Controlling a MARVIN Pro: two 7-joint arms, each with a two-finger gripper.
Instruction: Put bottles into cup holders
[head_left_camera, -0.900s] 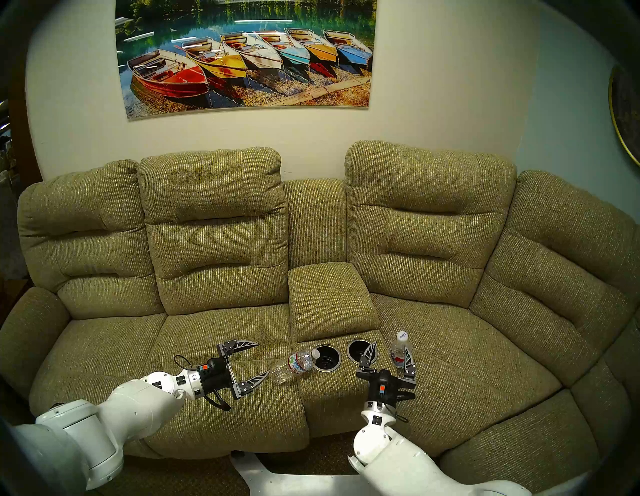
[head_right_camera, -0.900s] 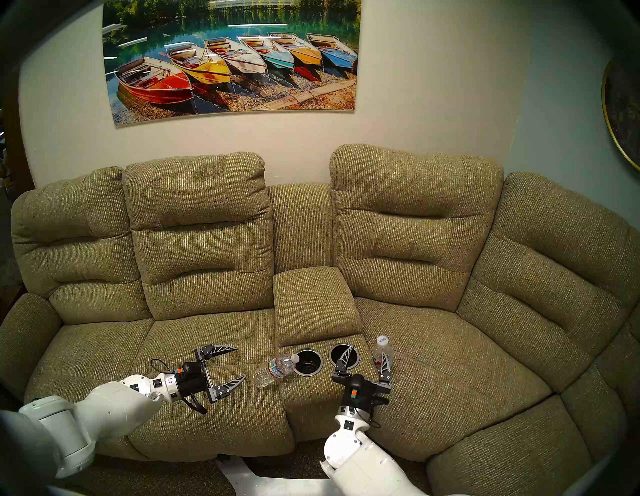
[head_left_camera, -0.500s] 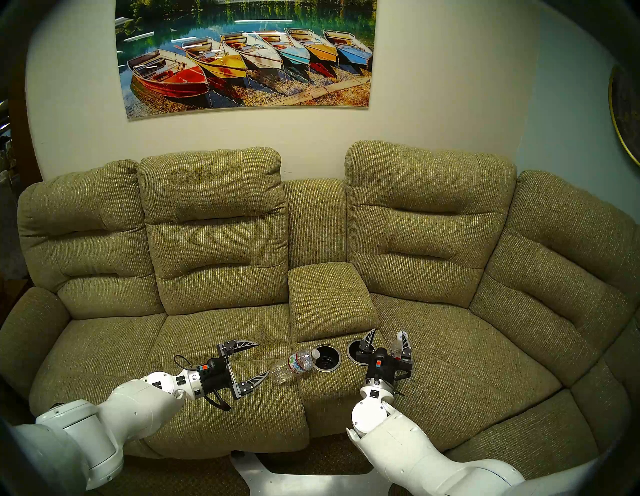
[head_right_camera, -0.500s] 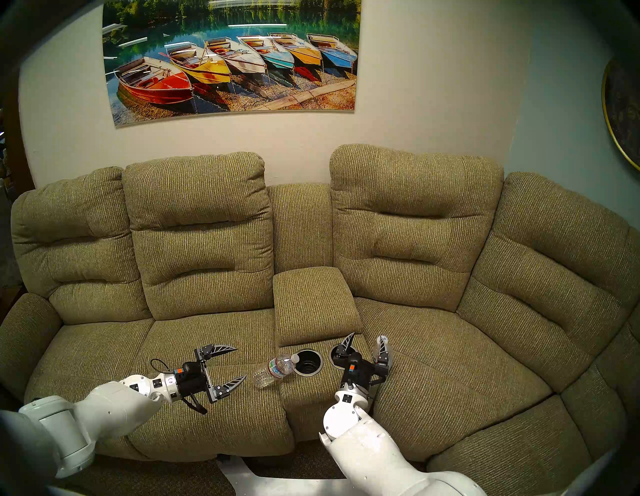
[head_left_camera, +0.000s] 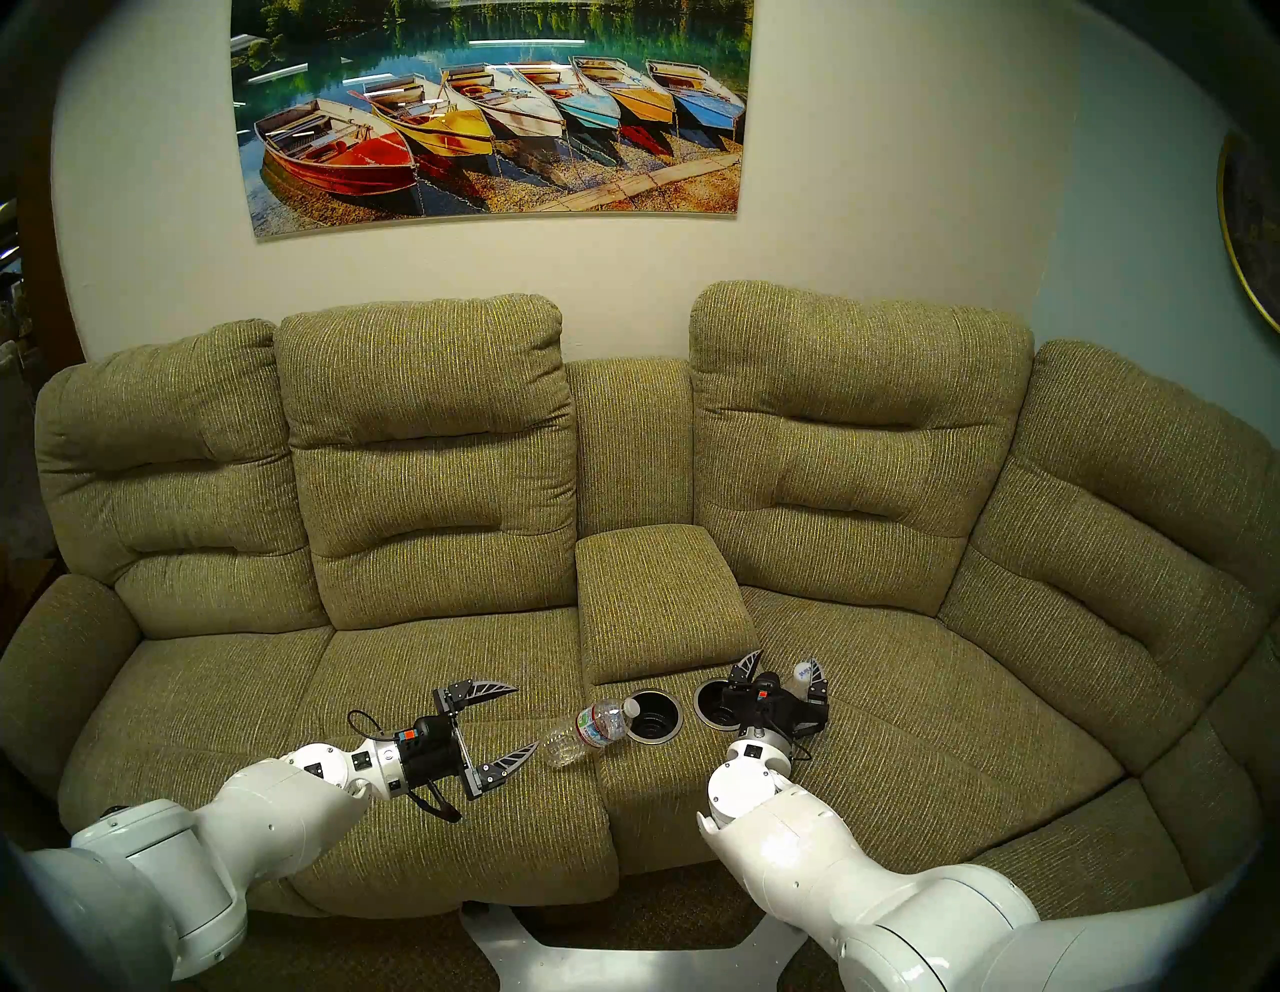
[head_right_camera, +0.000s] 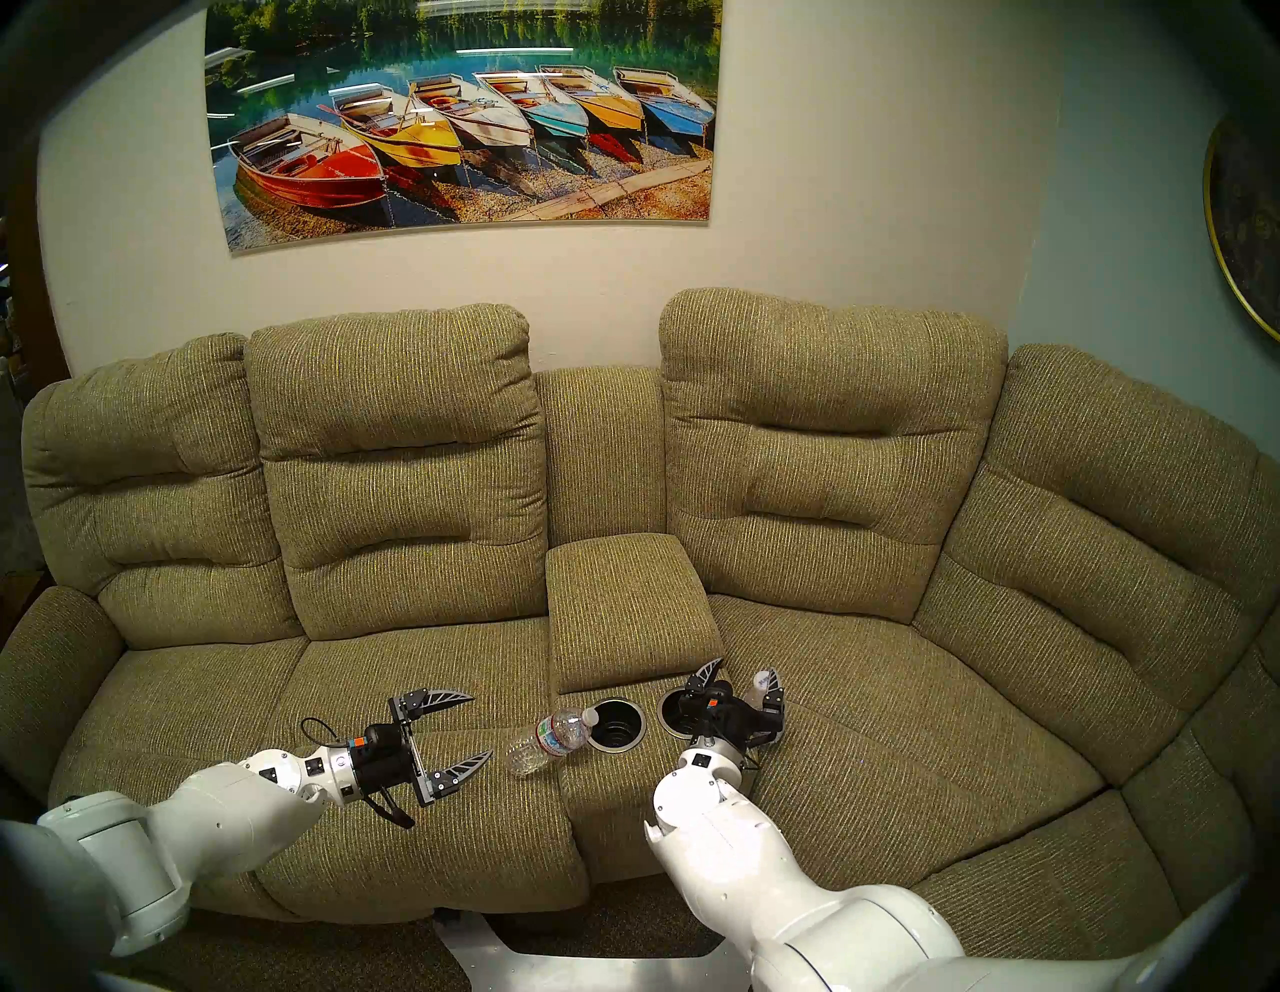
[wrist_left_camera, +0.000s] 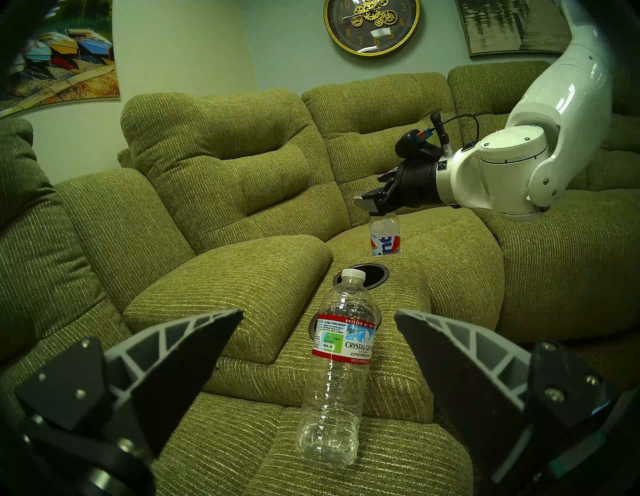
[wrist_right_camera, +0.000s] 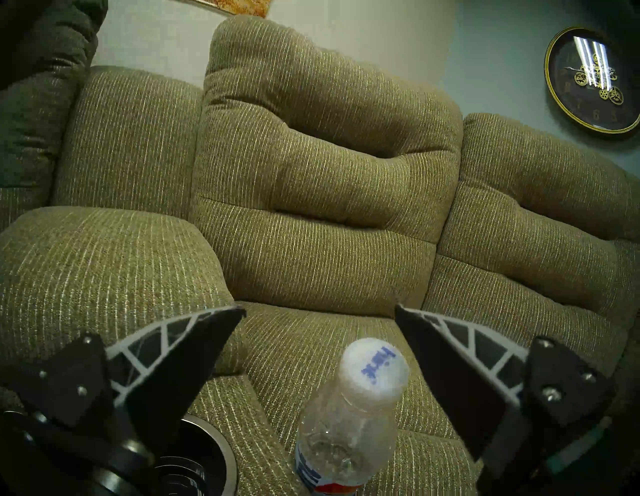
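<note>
A clear bottle with a blue-green and white label lies tilted on the left seat, its white cap by the left cup holder. My left gripper hangs open just short of this bottle's base. A second bottle with a blue-white-red label stands upright on the right seat beside the right cup holder. My right gripper is open, one finger on each side of its cap without touching. In the head views the gripper hides most of that bottle.
Both cup holders sit in the front of the sofa's centre console, behind them a padded armrest lid. Olive sofa backrests rise behind. My right arm reaches over the console's right side.
My right arm has pushed forward, away from me, bringing its open gripper up around the top of the upright bottle. The left arm and the lying bottle have not moved.
</note>
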